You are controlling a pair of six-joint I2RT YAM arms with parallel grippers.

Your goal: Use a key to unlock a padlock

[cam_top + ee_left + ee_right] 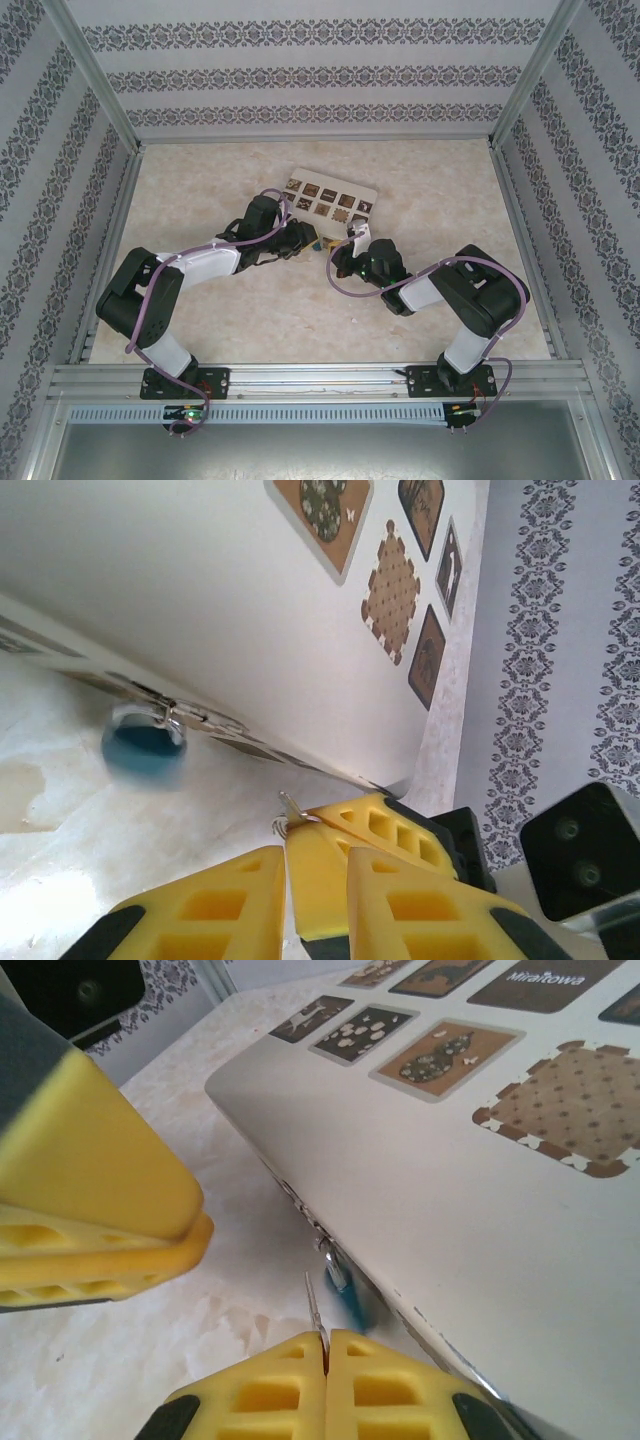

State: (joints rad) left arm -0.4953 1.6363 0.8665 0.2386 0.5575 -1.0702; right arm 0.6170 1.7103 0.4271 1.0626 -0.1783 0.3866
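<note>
As the right wrist view shows, the right gripper (325,1348) is pressed together on the key (312,1305). The key's thin blade stands just beside the padlock (347,1298), which hangs at the edge of the cream box (480,1190). Contact cannot be confirmed, and the blade is not in the lock.

In the left wrist view, the left gripper (318,853) is slightly spread and grips nothing visible. The blurred padlock sits apart from it.

In the top view, both arms meet at the box.

Assessment: the key is secured and close to the lock. Aligning, inserting, turning and freeing the shackle are outstanding.
</note>
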